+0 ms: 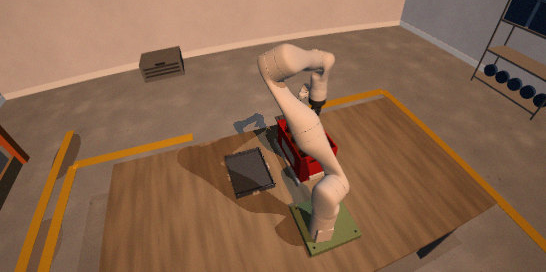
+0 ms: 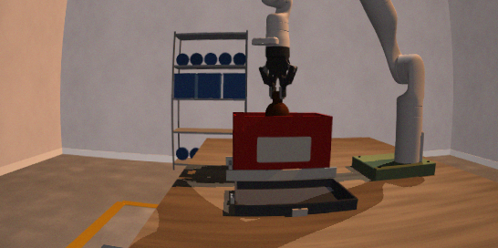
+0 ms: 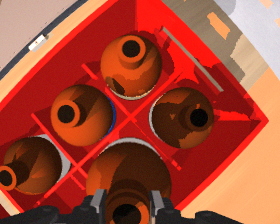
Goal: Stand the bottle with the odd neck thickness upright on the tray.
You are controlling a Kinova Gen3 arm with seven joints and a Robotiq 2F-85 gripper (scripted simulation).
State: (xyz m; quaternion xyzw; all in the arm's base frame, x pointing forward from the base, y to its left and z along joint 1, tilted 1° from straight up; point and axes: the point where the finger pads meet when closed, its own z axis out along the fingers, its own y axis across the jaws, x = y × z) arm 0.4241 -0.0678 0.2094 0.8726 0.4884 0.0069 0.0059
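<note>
My gripper (image 2: pixel 277 91) (image 3: pixel 127 203) is shut on the neck of a brown bottle (image 2: pixel 277 109) (image 3: pixel 128 170). The bottle hangs upright, its shoulder above the rim of the red crate (image 1: pixel 308 168) (image 2: pixel 245 149) (image 3: pixel 243 102) and its lower part hidden by the crate wall. In the wrist view the other brown bottles stand in their compartments: one at the top (image 3: pixel 146 67), one at the left (image 3: pixel 86 130), one at the right (image 3: pixel 176 135) and one at the far left (image 3: pixel 38 167). Neck differences are hard to tell. The black-rimmed tray (image 1: pixel 250 171) (image 2: pixel 269 209) is empty beside the crate.
The arm's green base plate (image 1: pixel 350 234) (image 2: pixel 388 172) is on the wooden table (image 1: pixel 175 224) (image 2: pixel 410 209), near the crate. The crate stands between the tray and the right part of the table in the top view. A shelf rack (image 2: pixel 210 67) stands behind, off the table.
</note>
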